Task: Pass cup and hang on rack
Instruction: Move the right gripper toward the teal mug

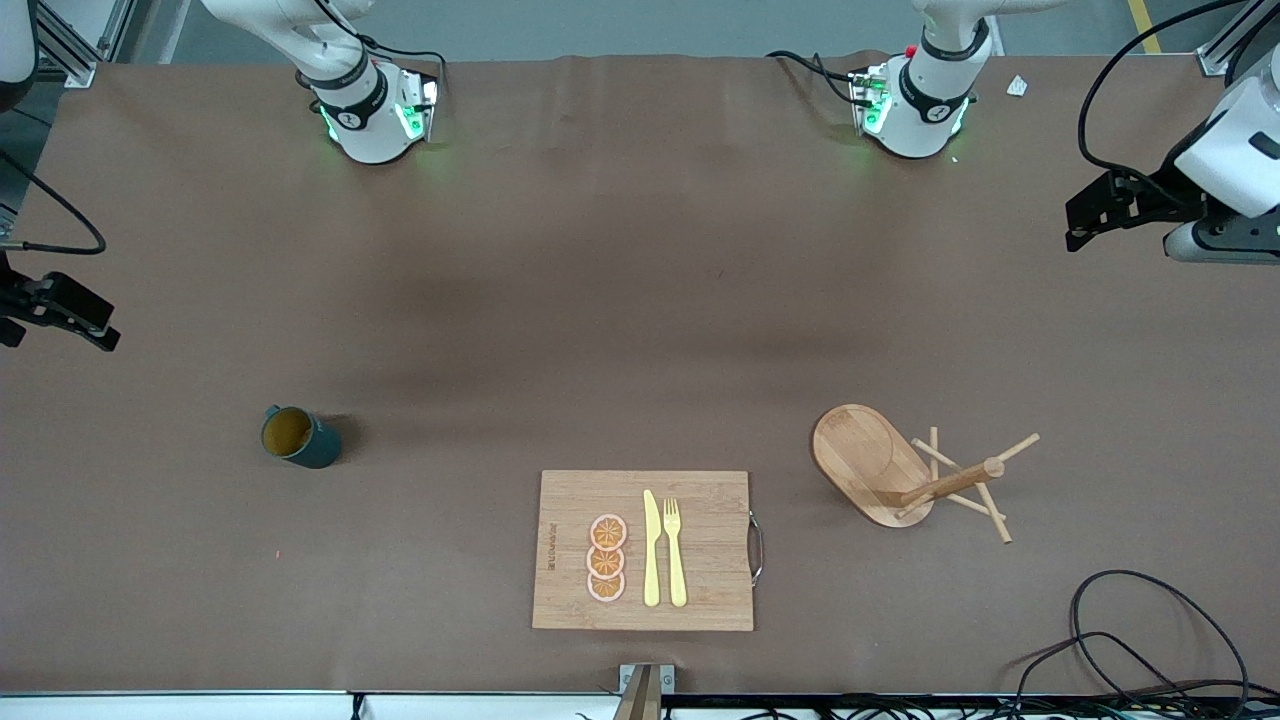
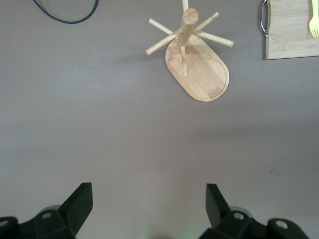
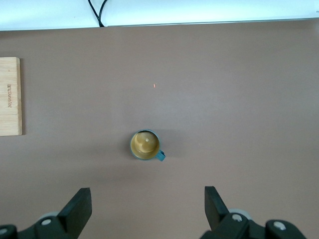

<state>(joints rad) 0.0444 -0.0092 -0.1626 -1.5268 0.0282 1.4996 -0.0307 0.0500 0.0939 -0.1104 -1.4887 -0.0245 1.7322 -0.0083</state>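
Note:
The cup (image 1: 298, 438), dark teal with a yellow-ochre inside, stands upright on the brown table toward the right arm's end. In the right wrist view the cup (image 3: 145, 145) lies below my open right gripper (image 3: 148, 201), and nothing is between the fingers. That right gripper (image 1: 70, 315) hangs at the table's edge. The rack (image 1: 905, 470), a wooden mug tree on an oval base, stands toward the left arm's end. My left gripper (image 2: 149, 199) is open and empty above bare table, with the rack (image 2: 207, 74) some way off. In the front view the left gripper (image 1: 1085, 212) hovers near the table's end.
A rectangular bamboo cutting board (image 1: 643, 550) lies between cup and rack, nearer the front camera. It carries three orange slices (image 1: 606, 560), a yellow knife (image 1: 651, 548) and a fork (image 1: 674, 550). Black cables (image 1: 1130, 640) coil near the table corner past the rack.

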